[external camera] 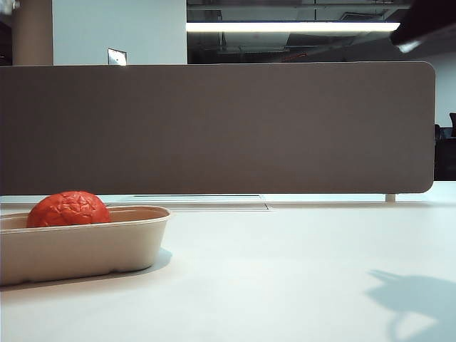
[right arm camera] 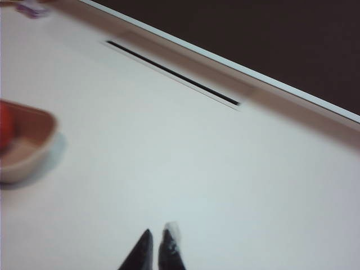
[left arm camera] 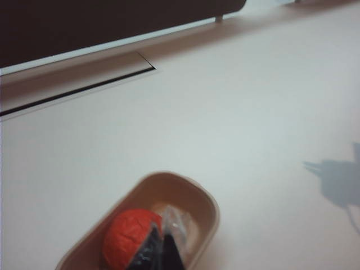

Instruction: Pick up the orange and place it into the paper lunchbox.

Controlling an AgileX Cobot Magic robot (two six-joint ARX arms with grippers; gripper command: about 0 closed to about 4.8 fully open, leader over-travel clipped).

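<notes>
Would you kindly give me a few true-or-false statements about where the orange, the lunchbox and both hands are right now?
1. The orange lies inside the lunchbox. True.
2. The left hand holds the orange. False: its fingers are together above the box, holding nothing.
3. The right hand hangs over bare table, away from the box. True.
4. The right hand's fingers are spread wide. False: they are nearly together.
5. The box lies upside down. False: it sits upright.

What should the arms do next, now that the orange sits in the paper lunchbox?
Probably just hold both arms clear and stop. The orange already rests inside the paper lunchbox. The left gripper is above it, fingers close together and gripping nothing; the right gripper is over bare table, also shut and empty. No further pick seems needed.
</notes>
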